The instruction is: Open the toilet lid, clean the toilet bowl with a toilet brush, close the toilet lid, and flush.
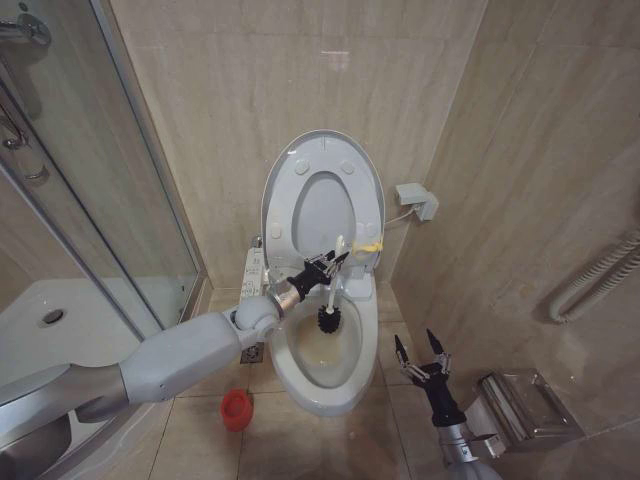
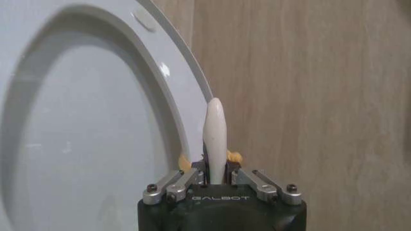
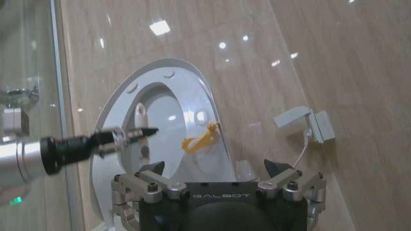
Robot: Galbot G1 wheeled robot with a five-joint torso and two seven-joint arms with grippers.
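The toilet lid (image 1: 322,160) stands raised against the back wall, with the seat ring up in front of it. Below it lies the toilet bowl (image 1: 322,372), stained yellowish inside. My left gripper (image 1: 325,268) reaches over the bowl from the left and is shut on the thin white handle of the toilet brush (image 1: 328,320), whose dark bristle head hangs just inside the bowl. In the left wrist view the handle (image 2: 215,134) stands up between the closed fingers of that gripper (image 2: 216,175), beside the raised lid (image 2: 96,120). My right gripper (image 1: 420,356) hangs open, low, right of the bowl.
A red cup holder (image 1: 236,410) sits on the floor left of the bowl. The glass shower door (image 1: 120,200) and white shower tray (image 1: 90,320) close off the left. A wall box (image 1: 418,202), a grey hose (image 1: 600,275) and a metal holder (image 1: 520,405) are on the right.
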